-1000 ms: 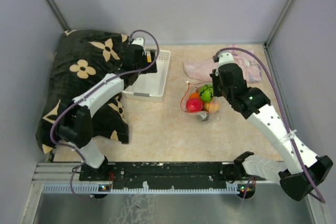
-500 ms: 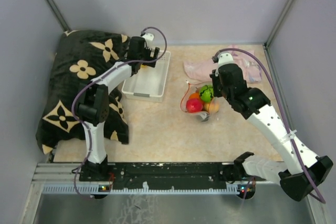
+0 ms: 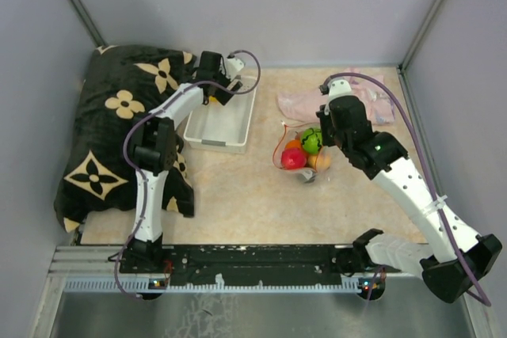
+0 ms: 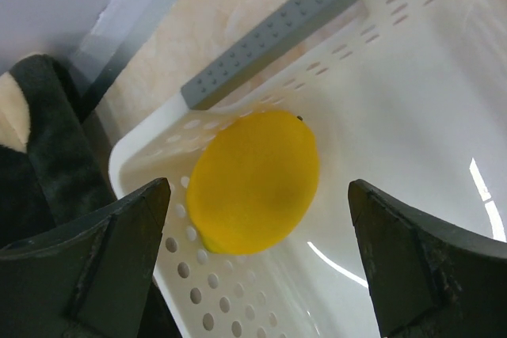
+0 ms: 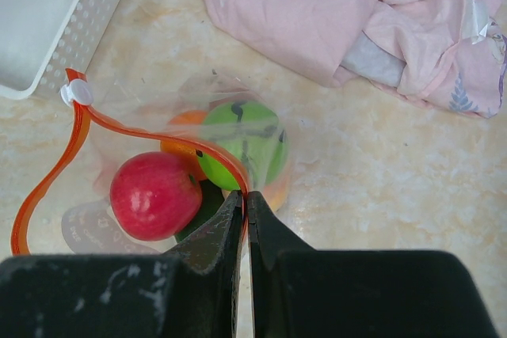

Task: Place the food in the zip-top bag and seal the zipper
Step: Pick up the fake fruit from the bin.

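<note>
Yellow oval plastic toy fruit [image 4: 253,181] sits in the far-left corner of the white slotted plastic basket [image 4: 412,116], against its wall. It lies straight ahead of the left gripper [image 4: 255,195], between the two fingers, which stand spread as wide as they go and hold nothing. The fruit's long axis seems to run at a slant across the finger gap, but it is nearly round, so this is hard to call. The left arm is far nearer.

The clear plastic zip-top bag [image 5: 158,108] lies right of the basket, mid-table. Inside are a red toy apple [image 5: 154,195] and a bright green toy fruit [image 5: 245,144]. The right gripper [image 5: 244,203] is pinched closed on the red-orange zipper [image 5: 47,172].

The basket wall crowds the fruit's left side. A black flower-print cushion [image 3: 119,116] is left of the basket and a pink cloth [image 5: 317,13] far right, on the beige tabletop [image 3: 238,195].
</note>
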You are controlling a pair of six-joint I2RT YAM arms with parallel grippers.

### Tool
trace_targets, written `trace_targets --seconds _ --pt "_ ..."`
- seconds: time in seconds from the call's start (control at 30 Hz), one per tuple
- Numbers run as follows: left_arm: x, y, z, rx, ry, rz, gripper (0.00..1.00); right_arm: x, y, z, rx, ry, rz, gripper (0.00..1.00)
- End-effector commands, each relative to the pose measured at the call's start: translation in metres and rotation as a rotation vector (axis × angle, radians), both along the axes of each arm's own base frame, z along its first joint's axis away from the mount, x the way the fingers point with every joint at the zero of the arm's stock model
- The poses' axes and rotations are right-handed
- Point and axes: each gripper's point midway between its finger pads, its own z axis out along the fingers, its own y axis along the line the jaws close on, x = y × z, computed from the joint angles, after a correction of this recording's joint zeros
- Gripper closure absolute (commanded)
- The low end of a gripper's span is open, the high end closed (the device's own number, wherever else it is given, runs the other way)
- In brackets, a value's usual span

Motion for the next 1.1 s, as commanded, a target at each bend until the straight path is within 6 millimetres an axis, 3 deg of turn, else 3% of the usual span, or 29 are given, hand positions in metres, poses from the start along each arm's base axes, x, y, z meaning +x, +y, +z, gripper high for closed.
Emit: trace_targets --seconds 0.0,0.27,0.4,0.67,0.83,1.07 --pt "-0.005 -0.001 -0.014 0.038 0.071 -0.074 0.01 0.007 -0.004 0.008 -0.004 -0.036 -0.013 0.94" --pt "-0.022 -0.005 -0.048 0.022 0.191 -0.095 0.05 0.004 -0.004 0.010 0.009 -0.038 -0.013 0.94" --pt "-0.029 -0.008 -0.047 -0.007 0.216 -0.093 0.07 0.002 -0.004 0.010 0.013 -0.035 -0.013 0.94" --pt "-0.010 -0.010 -0.033 -0.111 0.126 0.036 0.03 0.001 -0.001 0.010 0.030 -0.031 -0.005 0.94" --pt "-0.007 -0.023 -0.039 -0.194 0.140 0.045 0.02 0.001 -0.001 0.011 0.032 -0.031 -0.007 0.94" --pt "0.003 -0.021 -0.053 -0.233 0.149 0.139 0.04 0.001 -0.002 0.010 0.030 -0.031 -0.009 0.94"
